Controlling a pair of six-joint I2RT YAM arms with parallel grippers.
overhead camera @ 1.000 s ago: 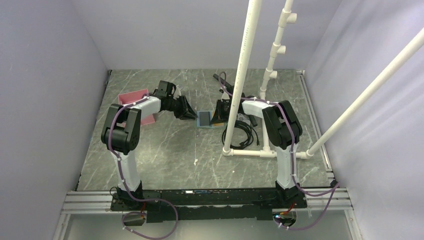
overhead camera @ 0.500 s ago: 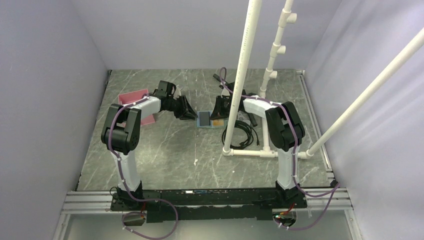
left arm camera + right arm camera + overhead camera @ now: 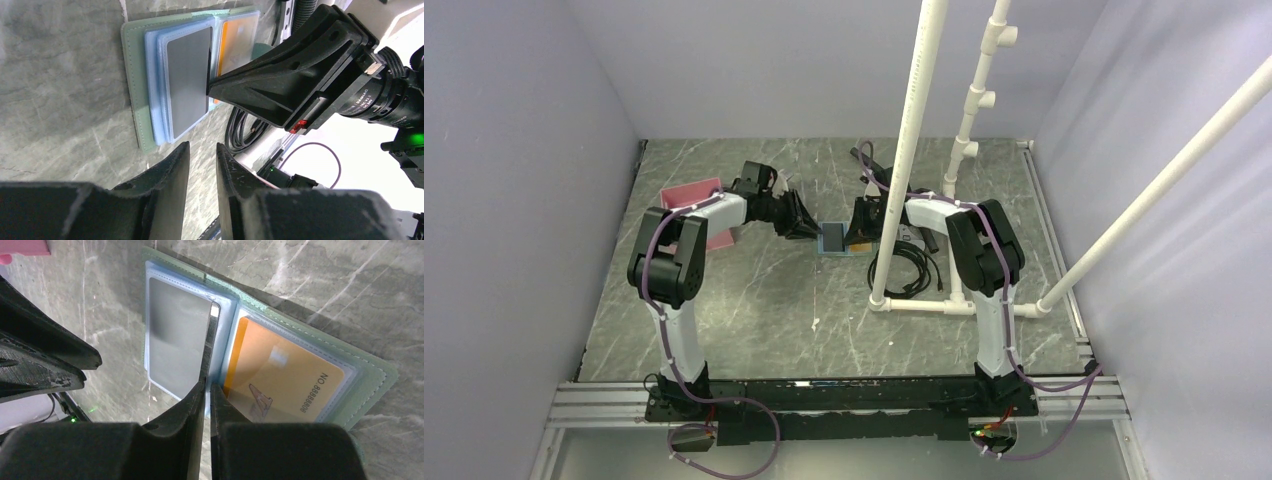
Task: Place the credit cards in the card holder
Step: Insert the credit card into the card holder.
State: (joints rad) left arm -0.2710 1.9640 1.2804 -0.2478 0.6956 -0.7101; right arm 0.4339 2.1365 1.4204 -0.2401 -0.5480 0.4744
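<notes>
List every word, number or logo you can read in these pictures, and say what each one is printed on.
"NO. 8888888" (digit count uncertain): on the orange card in the card holder.
A pale triangular logo sits beside it; no letters can be made out in it.
"DAMIAO" (uncertain, small): on the black motor of the right arm, seen from the left wrist.
The grey card shows no print.
Nothing is readable in the top view.

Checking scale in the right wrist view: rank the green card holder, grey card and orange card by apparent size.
1. card holder
2. orange card and grey card: look alike; the gripper fingers hide part of each, so unranked.
</notes>
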